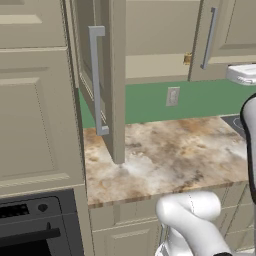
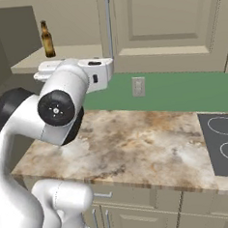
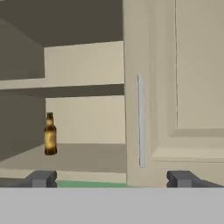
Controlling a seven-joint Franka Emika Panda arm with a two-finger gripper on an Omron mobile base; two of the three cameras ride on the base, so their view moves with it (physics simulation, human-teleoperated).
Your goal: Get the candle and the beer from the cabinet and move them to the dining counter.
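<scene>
The gripper (image 3: 109, 178) has its jaws wide apart and holds nothing. The beer (image 3: 50, 134) stands on the cabinet (image 3: 87, 157) shelf, ahead and to its left. It should slide left, then go straight in slowly.

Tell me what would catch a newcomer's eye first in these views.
Probably the beer, standing upright and alone on the lower shelf of the open cabinet, well left of its closed door. Next, the white arm reaching up toward that shelf, its gripper open and empty. Below lies the marbled worktop with a black cooktop at its right end.
</scene>
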